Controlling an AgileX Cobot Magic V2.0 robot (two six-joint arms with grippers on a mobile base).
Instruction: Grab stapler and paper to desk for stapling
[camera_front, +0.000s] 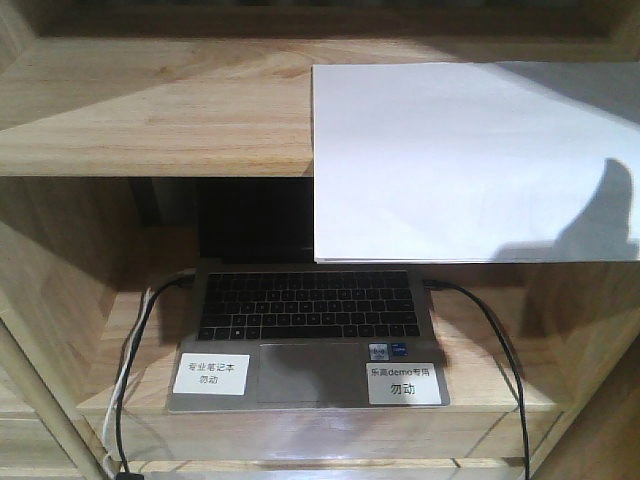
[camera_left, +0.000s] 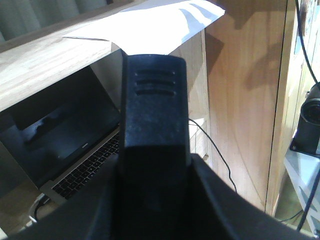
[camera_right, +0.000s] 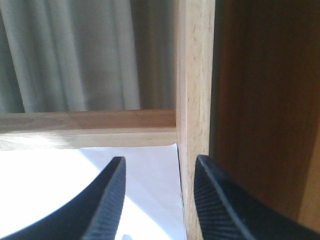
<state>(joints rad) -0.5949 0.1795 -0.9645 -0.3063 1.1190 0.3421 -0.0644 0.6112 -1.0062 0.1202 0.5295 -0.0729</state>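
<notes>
Our left hand (camera_left: 153, 200) pinches the black stapler (camera_left: 152, 100). Our right hand (camera_right: 160, 165) is spread over the white paper (camera_right: 50, 180), a wooden shelf post (camera_right: 195, 75) just ahead.

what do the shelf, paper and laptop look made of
Shelf: pale wood with a matte finish, showing clear grain and plank joins. Paper: a thin, matte white sheet whose front edge overhangs the shelf. Laptop: silver casing, likely metal, though painted plastic is possible; the black keys look plastic.
</notes>
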